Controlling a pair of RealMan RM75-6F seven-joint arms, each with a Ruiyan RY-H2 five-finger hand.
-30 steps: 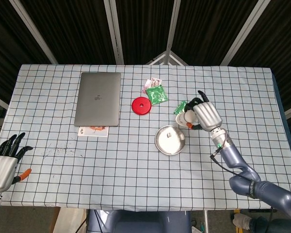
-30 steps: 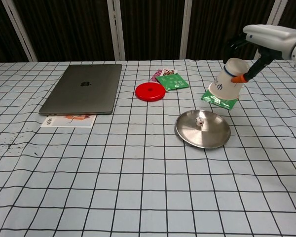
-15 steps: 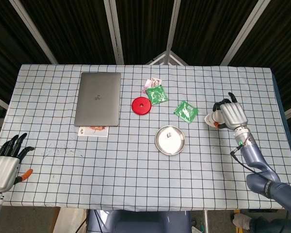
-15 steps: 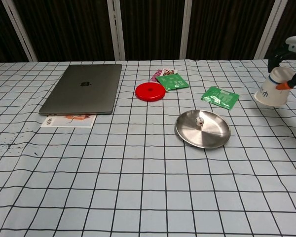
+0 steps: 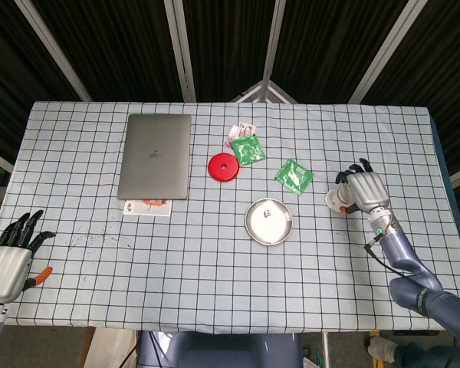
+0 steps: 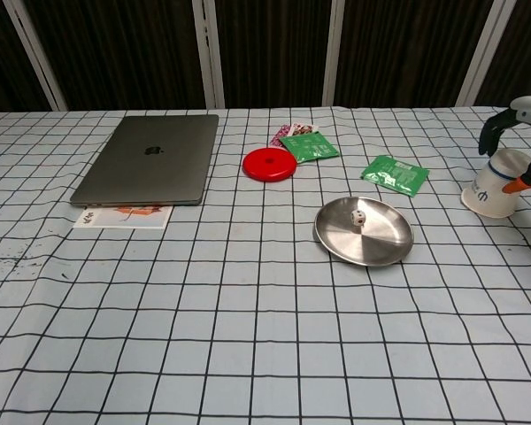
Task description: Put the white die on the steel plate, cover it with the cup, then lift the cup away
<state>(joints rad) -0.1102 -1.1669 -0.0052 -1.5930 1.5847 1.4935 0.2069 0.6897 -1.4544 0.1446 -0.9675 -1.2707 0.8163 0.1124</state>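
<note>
Die (image 6: 357,218) sits uncovered on steel plate (image 6: 385,249) — right hand (image 5: 366,191) holds cup (image 6: 495,182).

Table (image 5: 215,291) covered with white cloth, black grid pattern. Lying on it: closed grey laptop (image 5: 155,156) at left rear; printed card (image 5: 147,207) just in front of laptop, touching its front edge; red disc (image 5: 223,167) near centre; two green packets (image 5: 248,149) (image 5: 294,175); steel plate (image 5: 269,221); upside-down white cup (image 6: 494,181) at far right. Dark specks (image 6: 2,263) on the cloth at left edge.
</note>
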